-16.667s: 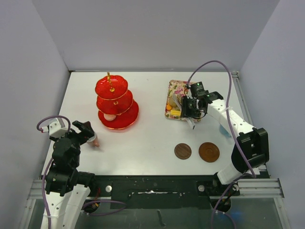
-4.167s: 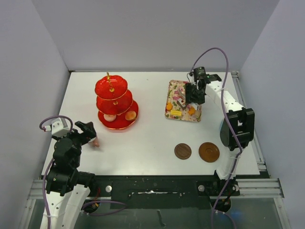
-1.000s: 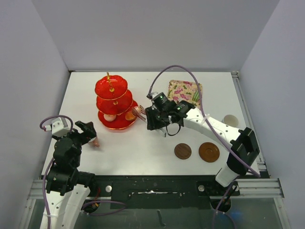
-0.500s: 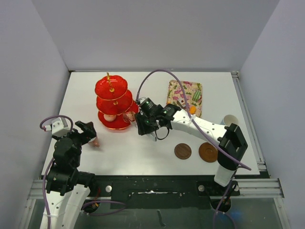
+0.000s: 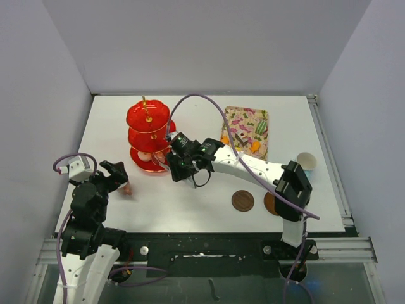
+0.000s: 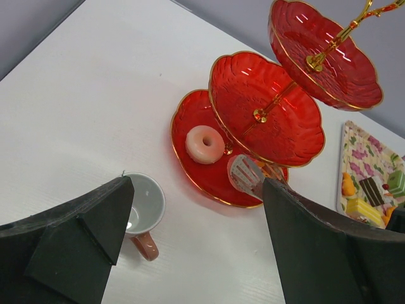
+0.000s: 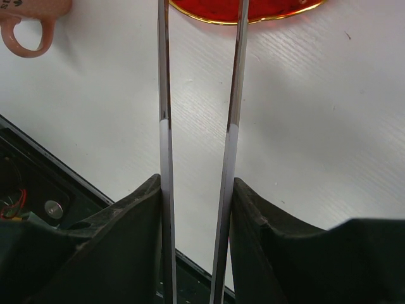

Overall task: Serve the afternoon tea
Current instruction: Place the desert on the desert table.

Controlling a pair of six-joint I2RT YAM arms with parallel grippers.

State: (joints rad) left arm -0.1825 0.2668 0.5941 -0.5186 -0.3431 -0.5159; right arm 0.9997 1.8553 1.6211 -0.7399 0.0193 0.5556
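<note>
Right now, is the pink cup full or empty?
Empty. The pink cup stands upright, and its pale inside shows bare to the bottom.

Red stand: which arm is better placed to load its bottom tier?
Right. The right gripper holds the tongs, their tips over the lowest tier of the stand. The left gripper hangs open near the pink cup, empty.

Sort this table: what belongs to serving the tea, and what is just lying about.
Tea service: red tiered stand, doughnut, pink cup, blue cup, brown saucers, floral tray, cakes, tongs.
Just there: purple cable, black base rail.
</note>
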